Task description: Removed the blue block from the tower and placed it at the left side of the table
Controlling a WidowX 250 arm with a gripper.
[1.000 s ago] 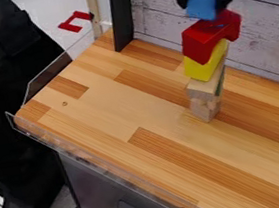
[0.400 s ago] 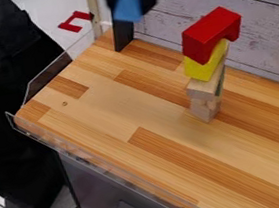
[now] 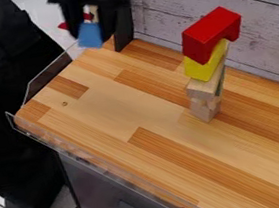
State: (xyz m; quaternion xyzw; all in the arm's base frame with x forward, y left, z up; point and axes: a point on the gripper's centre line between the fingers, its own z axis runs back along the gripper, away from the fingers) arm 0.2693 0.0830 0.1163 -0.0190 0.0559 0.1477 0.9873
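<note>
Pinching the blue block (image 3: 89, 36) in the black gripper (image 3: 90, 31) — one finger to each side of it, pressed in against it. Held at upper left in the view, by the far corner of the wooden table (image 3: 122, 109), just left of the black post (image 3: 123, 25). Seen hanging down below the fingers, with the lower end bare. Cannot tell the height above the wood.

Pointing mostly downward, with the visible long axis close to upright and leaning slightly. Lower edge sloping a little, down toward the right of the view. Cannot read the full length, with the top partly hidden between the fingers.

To the right, well apart from the gripper, standing on the table: a tower. From the bottom up: a lower wooden block (image 3: 205, 109), an upper wooden block (image 3: 203, 89), a yellow block (image 3: 204, 69), then a red arch block (image 3: 208, 33) on top. Turned out of line with one another. On the red one, long axis running up toward the right — notch facing down. Behind the tower, a wall of pale planks (image 3: 262, 33).
</note>
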